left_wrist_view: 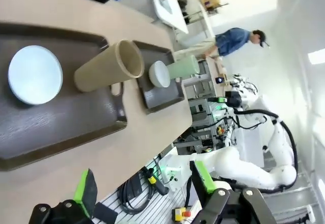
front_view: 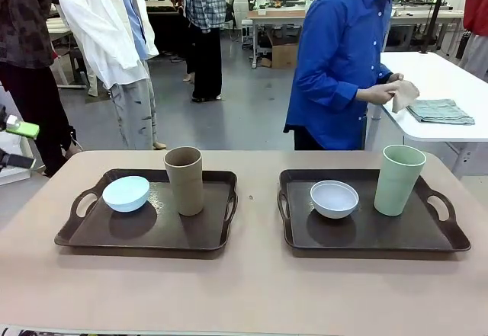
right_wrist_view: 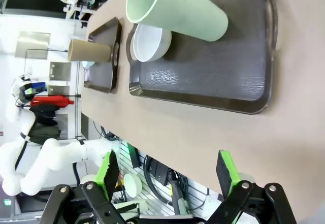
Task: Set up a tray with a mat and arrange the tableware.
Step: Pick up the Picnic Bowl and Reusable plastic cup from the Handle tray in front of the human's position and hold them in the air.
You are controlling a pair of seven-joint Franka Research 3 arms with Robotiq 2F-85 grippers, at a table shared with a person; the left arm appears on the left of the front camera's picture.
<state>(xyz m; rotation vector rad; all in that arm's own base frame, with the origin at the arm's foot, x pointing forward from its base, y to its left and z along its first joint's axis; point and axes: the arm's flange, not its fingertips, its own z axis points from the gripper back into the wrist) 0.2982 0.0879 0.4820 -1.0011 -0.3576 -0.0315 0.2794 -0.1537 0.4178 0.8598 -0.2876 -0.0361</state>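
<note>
- Two dark brown handled trays sit on a tan table (front_view: 252, 290), well apart. The left tray (front_view: 99, 233) carries a pale blue round bowl (front_view: 126, 193) and a tall brown handleless cup (front_view: 184, 181). The right tray (front_view: 381, 233) carries a white round bowl (front_view: 334, 198) and a tall pale green handleless cup (front_view: 399, 180).
- No mat on either tray; the ware stands on bare tray floor.
- Left gripper (left_wrist_view: 144, 186): jaws spread wide, nothing between, out by the left table end. Right gripper (right_wrist_view: 167, 170): same, spread and empty.
- Cups, my guess: light, stiff, smooth-walled, tall so tippy. Pinch across the wall about mid-height, or over the rim.
- Bowls: shallow, and the rounded sides would likely slip. Take the rim, one finger inside. Material unclear, so treat as breakable.
- Trays: rigid, raised lip; hold by the cut-out end handles.
- Around: a person in blue shirt (front_view: 343, 62) at the far side, turned to a white side table (front_view: 457, 77), hands (front_view: 381, 92) holding a beige cloth (front_view: 406, 94). A folded grey-green cloth (front_view: 440, 111) lies on that table.
- In the way: each cup stands close to its bowl, so a finger going for one may knock the other. I judge the ware must come off before any mat goes in.
</note>
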